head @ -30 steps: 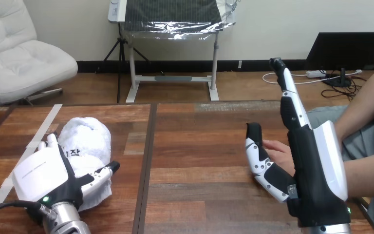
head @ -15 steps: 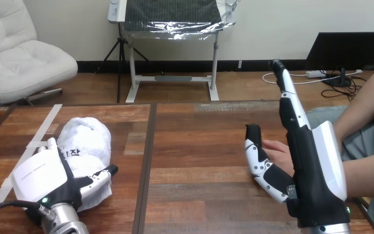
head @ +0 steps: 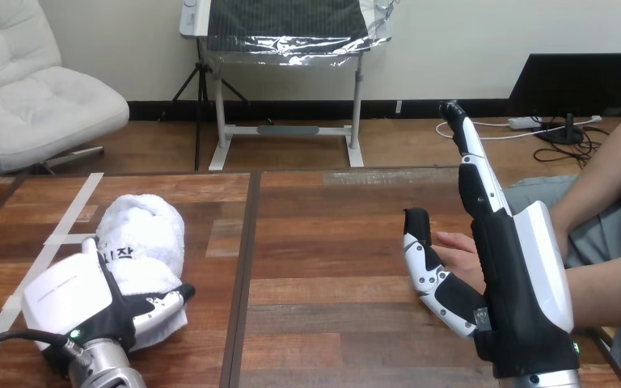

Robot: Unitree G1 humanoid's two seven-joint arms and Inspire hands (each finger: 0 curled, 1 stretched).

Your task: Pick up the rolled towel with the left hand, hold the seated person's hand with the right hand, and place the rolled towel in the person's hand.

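Thumb and palm of the left robot hand [head: 73, 303] stand open at the near end of the rolled towel [head: 145, 234], which lies on the bench [head: 331, 323] at its left side. At right, the right robot hand [head: 517, 283] stands edge-up, fingers straight and thumb spread, gripping nothing. The person's hand [head: 457, 252] lies between that thumb and palm; I cannot tell whether they touch.

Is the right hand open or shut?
Open: the right hand has straight fingers and a straight thumb, neither curled round the person's hand beside it.
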